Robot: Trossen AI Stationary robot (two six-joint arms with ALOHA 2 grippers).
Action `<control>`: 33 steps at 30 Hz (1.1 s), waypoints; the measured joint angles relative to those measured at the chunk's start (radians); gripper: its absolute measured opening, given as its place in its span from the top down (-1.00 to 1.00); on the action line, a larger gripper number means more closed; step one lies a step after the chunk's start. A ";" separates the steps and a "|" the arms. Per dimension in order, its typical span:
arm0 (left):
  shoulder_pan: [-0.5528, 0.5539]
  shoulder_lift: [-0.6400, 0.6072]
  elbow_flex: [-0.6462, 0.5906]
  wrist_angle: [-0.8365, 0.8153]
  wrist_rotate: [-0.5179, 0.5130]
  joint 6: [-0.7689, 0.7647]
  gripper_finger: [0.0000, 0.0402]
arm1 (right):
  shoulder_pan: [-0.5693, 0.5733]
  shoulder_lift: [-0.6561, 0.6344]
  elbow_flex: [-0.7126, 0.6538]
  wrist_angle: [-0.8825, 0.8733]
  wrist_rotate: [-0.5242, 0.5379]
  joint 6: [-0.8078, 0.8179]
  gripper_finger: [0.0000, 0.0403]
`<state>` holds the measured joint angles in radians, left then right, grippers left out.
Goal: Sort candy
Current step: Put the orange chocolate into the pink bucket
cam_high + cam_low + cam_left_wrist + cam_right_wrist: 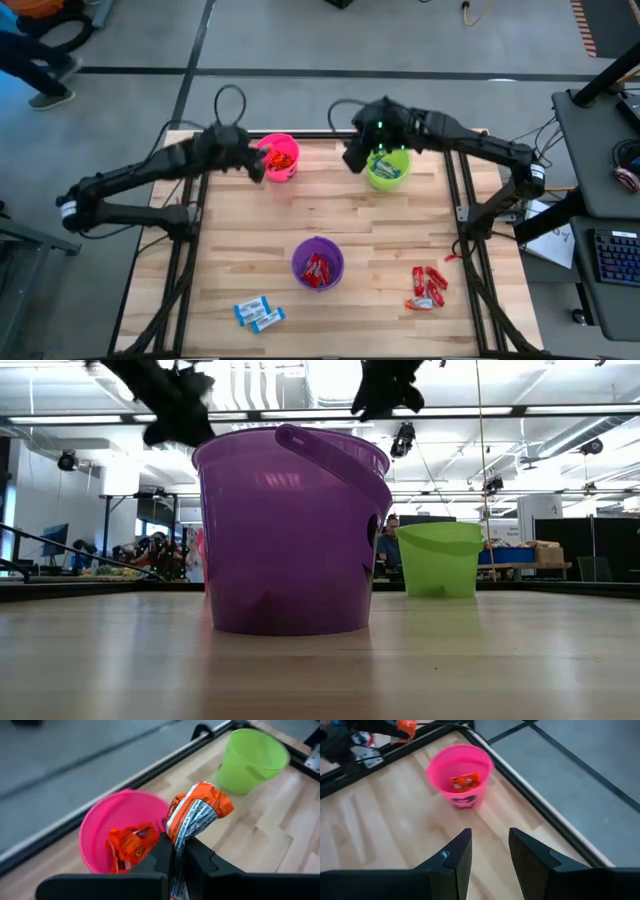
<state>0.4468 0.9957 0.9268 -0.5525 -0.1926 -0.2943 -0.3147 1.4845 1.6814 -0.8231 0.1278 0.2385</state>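
Blue-and-white candy: nearest you, two wrapped pieces lying together on the tabletop by the front edge, left of centre. Expect them light and crinkly; pinch across the short width at mid-length so the wrapper does not slide out.
Red candy: a loose cluster on the front right of the tabletop, pieces touching and overlapping. You will likely need to take an outer piece first.
Purple cup: centre front, red candy already inside.
Left gripper: jaws pressed together on an orange candy, gripped at one end, the wrapper standing up and slightly crumpled. It hangs beside the pink cup, so treat the hold as thin and easy to lose.
Pink cup contents: orange candy lies in the bottom.
Right gripper: jaws spread and empty, above the green cup at the back right.
Green cup contents: something pale and blue shows inside in the high view; you cannot tell what it is.
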 joint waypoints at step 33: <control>0.257 0.434 0.093 0.007 0.178 -0.011 0.50 | -0.210 0.002 0.000 -0.019 -0.084 -0.141 0.39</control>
<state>0.7040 1.4299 1.0202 -0.5458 -0.0147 -0.3057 -0.5243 1.4864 1.6814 -0.8419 0.0437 0.0974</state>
